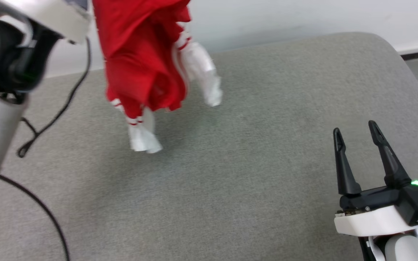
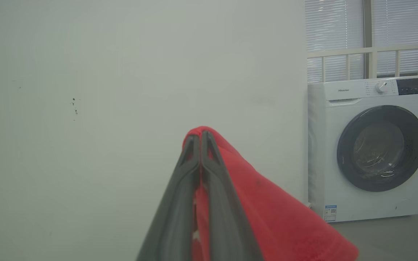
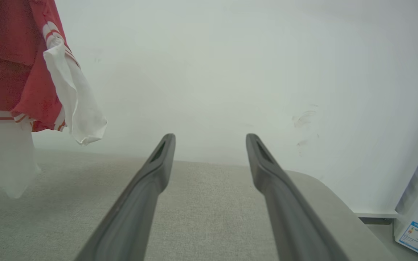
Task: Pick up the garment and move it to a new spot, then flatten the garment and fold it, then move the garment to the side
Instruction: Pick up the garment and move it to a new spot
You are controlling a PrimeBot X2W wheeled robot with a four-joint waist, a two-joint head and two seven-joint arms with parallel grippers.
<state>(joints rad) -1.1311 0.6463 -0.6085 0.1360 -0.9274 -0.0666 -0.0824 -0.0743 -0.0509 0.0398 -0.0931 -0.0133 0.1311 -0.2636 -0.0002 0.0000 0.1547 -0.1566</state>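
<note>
Red white-sleeved jersey dangles vertically over the grey fabric cushion's left, pinched by the left gripper — right gripper, splayed wide and empty, at its right.

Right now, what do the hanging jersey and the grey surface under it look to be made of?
Jersey: thin, soft fabric, matte red with white sleeves; it hangs limp in folds from the left gripper, fingers shut on it. Likely a synthetic knit, but the weave is too blurred to confirm. Grey surface: matte woven cloth, finely speckled, with a rounded, seemingly padded edge.
</note>
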